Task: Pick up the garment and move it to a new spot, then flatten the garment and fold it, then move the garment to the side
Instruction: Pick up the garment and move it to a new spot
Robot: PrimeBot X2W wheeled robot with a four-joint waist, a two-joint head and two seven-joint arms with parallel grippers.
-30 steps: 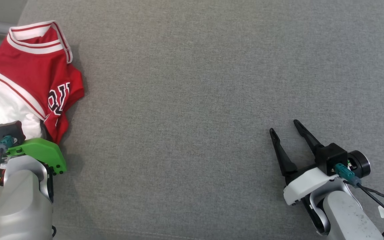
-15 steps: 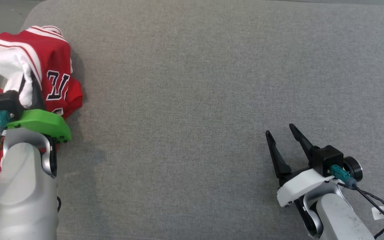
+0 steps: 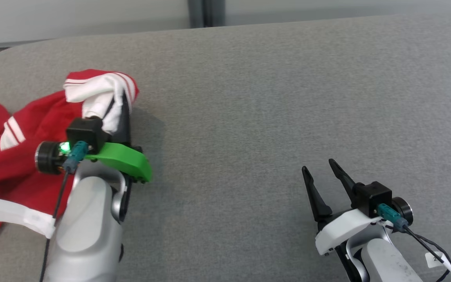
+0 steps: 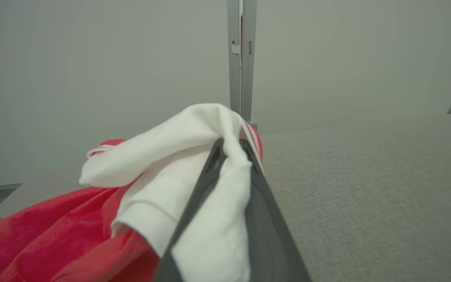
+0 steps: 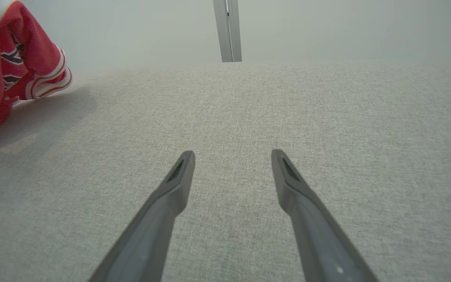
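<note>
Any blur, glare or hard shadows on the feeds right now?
Head view: sharp, evenly lit, no glare; soft shadow beside the jersey. Left wrist view: its red part at lower left is smeared soft, the fingers near the lens too. Right wrist view: crisp, faint shadow under the jersey at left.

Soft even light, faint shadows; near garment (image 4: 213, 235) slightly blurred.

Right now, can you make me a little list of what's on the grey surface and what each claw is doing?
surface: grey fabric top
garment: red and white jersey, bunched up on the robot's left side
left claw: shut on a white part of the jersey
right claw: open, holding nothing, well apart from the jersey
</note>
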